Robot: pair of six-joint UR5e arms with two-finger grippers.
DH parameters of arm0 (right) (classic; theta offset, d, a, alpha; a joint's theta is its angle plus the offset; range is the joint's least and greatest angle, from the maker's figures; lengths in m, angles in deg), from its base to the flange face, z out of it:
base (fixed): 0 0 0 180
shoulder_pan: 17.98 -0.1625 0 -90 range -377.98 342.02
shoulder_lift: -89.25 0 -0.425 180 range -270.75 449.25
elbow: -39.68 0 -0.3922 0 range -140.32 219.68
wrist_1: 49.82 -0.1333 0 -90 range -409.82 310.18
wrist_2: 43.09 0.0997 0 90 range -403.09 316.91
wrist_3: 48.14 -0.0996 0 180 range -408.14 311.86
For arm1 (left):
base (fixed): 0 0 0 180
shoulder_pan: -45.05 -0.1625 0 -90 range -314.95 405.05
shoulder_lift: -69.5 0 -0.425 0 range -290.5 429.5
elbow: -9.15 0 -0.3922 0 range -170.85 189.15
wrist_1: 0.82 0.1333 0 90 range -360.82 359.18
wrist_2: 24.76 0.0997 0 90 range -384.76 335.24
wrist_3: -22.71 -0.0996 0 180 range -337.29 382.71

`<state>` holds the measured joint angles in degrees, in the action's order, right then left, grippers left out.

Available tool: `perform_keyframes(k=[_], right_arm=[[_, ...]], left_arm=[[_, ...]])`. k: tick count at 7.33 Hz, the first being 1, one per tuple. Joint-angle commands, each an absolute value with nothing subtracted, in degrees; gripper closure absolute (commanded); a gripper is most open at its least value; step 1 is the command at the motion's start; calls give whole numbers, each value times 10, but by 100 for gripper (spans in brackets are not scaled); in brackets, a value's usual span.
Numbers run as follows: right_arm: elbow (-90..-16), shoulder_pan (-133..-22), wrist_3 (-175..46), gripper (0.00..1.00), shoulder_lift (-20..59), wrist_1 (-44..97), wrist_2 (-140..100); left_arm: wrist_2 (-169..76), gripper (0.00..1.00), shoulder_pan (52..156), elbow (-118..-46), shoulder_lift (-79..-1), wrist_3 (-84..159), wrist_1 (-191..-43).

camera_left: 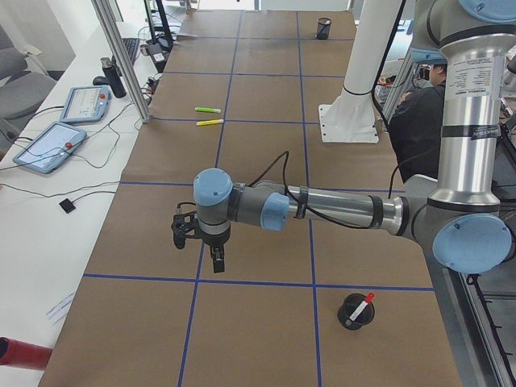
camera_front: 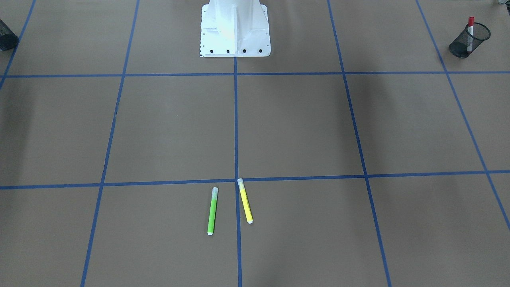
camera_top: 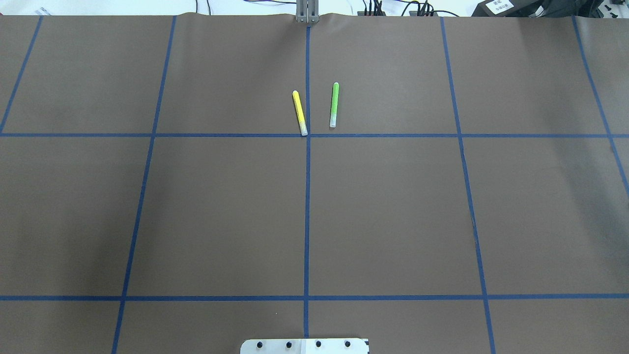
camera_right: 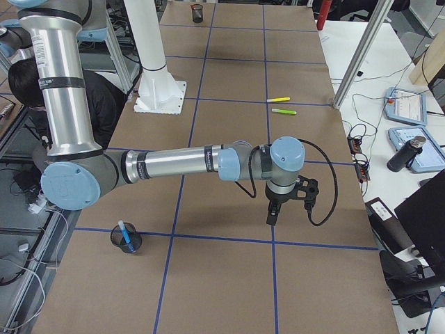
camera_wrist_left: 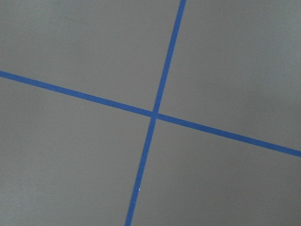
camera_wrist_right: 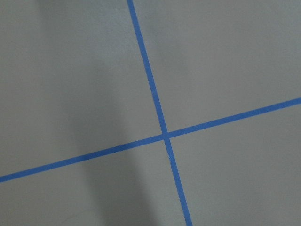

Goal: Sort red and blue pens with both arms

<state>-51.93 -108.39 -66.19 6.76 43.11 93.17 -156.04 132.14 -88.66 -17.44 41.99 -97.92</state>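
Left jaws: hang from the left arm (camera_left: 339,208) over the desk (camera_left: 258,339); open.
Right jaws: under the right arm (camera_right: 174,163); likewise open.
Red pen (camera_front: 470,28): upright in a mesh cup (camera_front: 458,47), robot's left.
Blue pen (camera_right: 125,232): leaning in another cup (camera_right: 133,245), robot's right.

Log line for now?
red pen: left mesh cup | blue pen: right mesh cup | green marker, yellow marker: on table | left claw, right claw: open
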Motion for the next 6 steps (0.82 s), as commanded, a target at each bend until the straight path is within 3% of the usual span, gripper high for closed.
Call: perform_keyframes(k=[1, 6], right_arm=[[-529, -1083, -657, 0, 62, 426, 942], [-521, -1084, -658, 0, 26, 414, 938]], left_arm=[[-1555, 0, 1328, -914, -143, 369, -989], [-1559, 0, 1325, -914, -131, 382, -984]])
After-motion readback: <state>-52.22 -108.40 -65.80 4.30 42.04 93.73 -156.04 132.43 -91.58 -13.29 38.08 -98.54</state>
